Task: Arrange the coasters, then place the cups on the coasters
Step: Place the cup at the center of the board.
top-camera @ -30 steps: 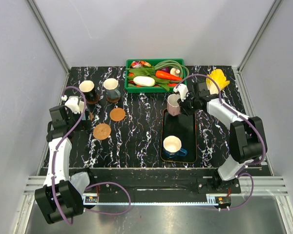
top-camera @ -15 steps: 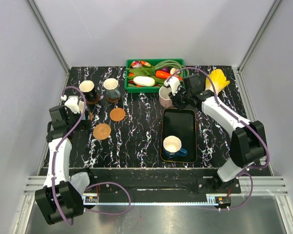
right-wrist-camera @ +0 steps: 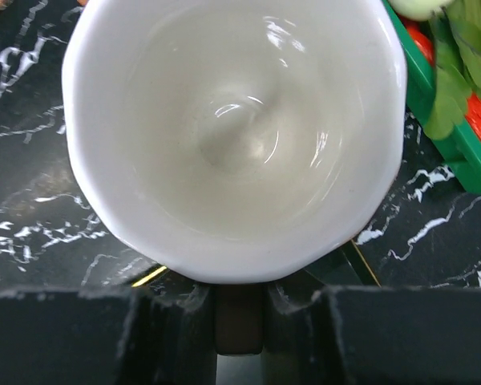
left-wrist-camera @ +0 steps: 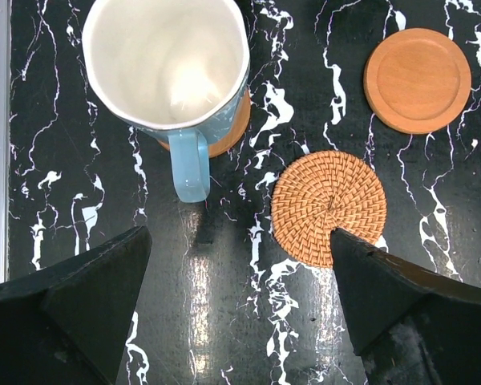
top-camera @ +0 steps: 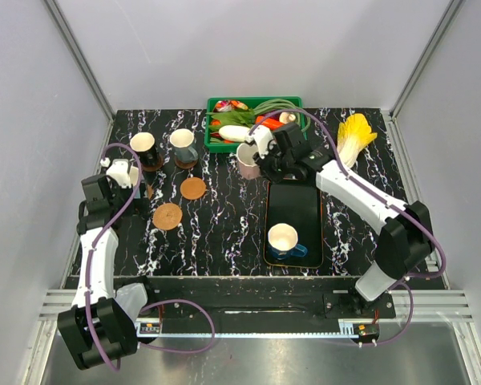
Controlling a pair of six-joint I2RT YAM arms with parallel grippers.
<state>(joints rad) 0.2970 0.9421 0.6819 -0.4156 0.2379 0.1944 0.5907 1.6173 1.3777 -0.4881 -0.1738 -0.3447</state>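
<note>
My right gripper [top-camera: 264,160] is shut on the handle of a pink cup [top-camera: 248,160], just left of the black tray's far end. In the right wrist view the cup's white inside [right-wrist-camera: 232,120] fills the frame, and its handle is pinched in the right gripper [right-wrist-camera: 240,309]. A blue cup [top-camera: 284,241] stands on the tray [top-camera: 305,204]. At the far left a dark cup [top-camera: 142,145] and a teal cup [top-camera: 181,143] each sit on a coaster. A light blue cup [left-wrist-camera: 168,72] also sits on one. A woven coaster [left-wrist-camera: 329,207] and a wooden coaster [left-wrist-camera: 417,79] lie bare. My left gripper [left-wrist-camera: 240,273] is open above the table.
A green basket [top-camera: 216,147] of vegetables stands at the back, just behind the pink cup. A yellow bunch [top-camera: 354,132] lies at the back right. Grey walls close in the table on three sides.
My right arm has carried the pink cup from over the tray's far end leftward, to in front of the green basket. The left arm has not moved.
</note>
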